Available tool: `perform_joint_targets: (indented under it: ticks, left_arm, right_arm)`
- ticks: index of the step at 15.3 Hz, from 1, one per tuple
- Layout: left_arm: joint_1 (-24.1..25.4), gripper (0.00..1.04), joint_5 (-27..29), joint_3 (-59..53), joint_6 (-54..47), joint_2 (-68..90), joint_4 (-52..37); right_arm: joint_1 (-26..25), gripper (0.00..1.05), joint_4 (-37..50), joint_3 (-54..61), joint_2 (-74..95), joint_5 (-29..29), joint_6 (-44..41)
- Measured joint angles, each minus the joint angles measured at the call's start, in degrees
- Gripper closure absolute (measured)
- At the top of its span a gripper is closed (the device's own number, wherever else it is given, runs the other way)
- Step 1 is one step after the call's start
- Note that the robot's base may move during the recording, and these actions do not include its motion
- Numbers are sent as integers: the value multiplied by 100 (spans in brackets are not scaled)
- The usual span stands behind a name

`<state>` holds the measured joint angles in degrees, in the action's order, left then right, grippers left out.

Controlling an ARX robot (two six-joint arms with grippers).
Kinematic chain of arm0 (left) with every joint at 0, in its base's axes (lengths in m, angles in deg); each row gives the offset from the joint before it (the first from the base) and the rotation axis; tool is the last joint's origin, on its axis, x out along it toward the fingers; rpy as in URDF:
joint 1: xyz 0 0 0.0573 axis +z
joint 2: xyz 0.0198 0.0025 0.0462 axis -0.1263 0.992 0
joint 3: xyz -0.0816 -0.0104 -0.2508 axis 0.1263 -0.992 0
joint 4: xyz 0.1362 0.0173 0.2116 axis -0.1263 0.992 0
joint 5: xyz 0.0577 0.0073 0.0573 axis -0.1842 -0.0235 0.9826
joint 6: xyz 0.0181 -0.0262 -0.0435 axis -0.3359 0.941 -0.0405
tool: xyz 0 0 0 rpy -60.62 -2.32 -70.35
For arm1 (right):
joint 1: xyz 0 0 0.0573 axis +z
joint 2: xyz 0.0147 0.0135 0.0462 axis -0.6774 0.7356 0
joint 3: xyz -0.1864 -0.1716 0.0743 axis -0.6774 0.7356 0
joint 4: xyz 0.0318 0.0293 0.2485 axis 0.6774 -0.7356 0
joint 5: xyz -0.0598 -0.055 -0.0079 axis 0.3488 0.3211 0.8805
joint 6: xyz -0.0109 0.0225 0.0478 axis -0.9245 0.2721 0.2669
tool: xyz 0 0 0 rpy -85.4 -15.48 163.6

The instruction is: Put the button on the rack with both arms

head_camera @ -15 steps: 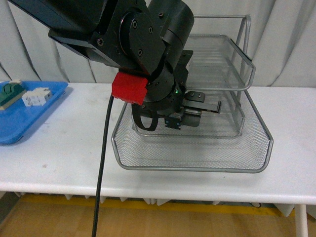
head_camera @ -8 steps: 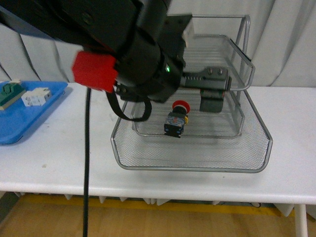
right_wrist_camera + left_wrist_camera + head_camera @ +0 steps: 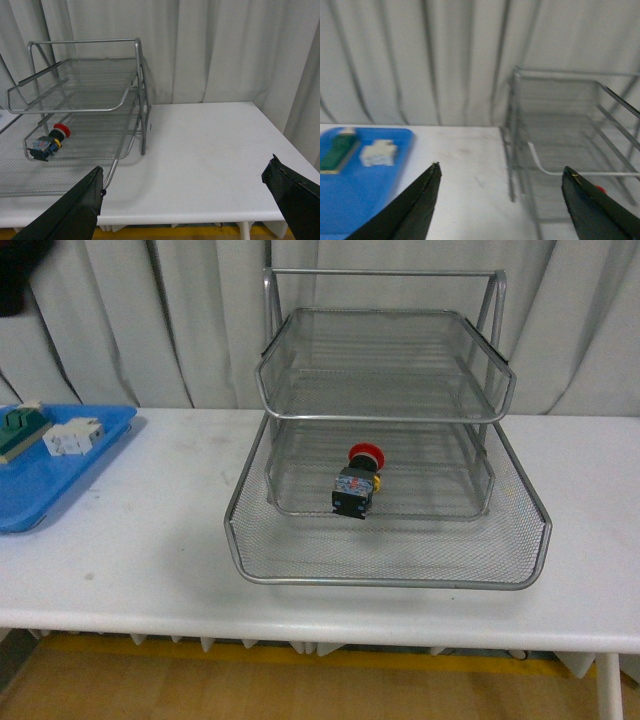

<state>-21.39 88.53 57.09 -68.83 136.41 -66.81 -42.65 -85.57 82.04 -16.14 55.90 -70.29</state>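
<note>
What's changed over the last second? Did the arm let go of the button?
Yes. The left arm, which was reaching into the rack, released the button on the middle tier. It then lifted away, and only a dark corner of it shows in the front view. The left gripper is open and empty. The button has lain still since release. The rack and the blue tray are unmoved.

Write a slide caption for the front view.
Button lies in the rack below its top tier; blue tray at left.
</note>
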Motion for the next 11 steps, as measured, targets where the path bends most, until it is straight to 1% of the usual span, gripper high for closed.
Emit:
perform_joint_targets:
  ticks: [1, 2, 3, 4, 6, 9, 11]
  left_arm:
    - [566, 44, -186, -688, -79, -870, 107]
    - [1130, 57, -743, -1261, -118, -1628, 487]
    - [1429, 69, -986, -1668, -120, -2245, 883]
    - [1429, 82, -1080, -1939, -122, -2883, 1060]
    - [1397, 103, -1115, -2026, -120, -3405, 1047]
    - [1403, 103, -1113, -2413, -142, -3810, 1344]
    - [1401, 103, -1113, -2452, -142, -4151, 1469]
  right_arm:
    - [0, 6, 0, 0, 0, 2, 0]
    - [0, 6, 2, 0, 0, -2, 0]
    - [0, 6, 2, 2, 0, -7, 0]
    - [0, 6, 0, 0, 0, -7, 0]
    - [0, 6, 2, 0, 0, -7, 0]
    - [0, 6, 2, 0, 0, -7, 0]
    - [0, 6, 0, 0, 0, -7, 0]
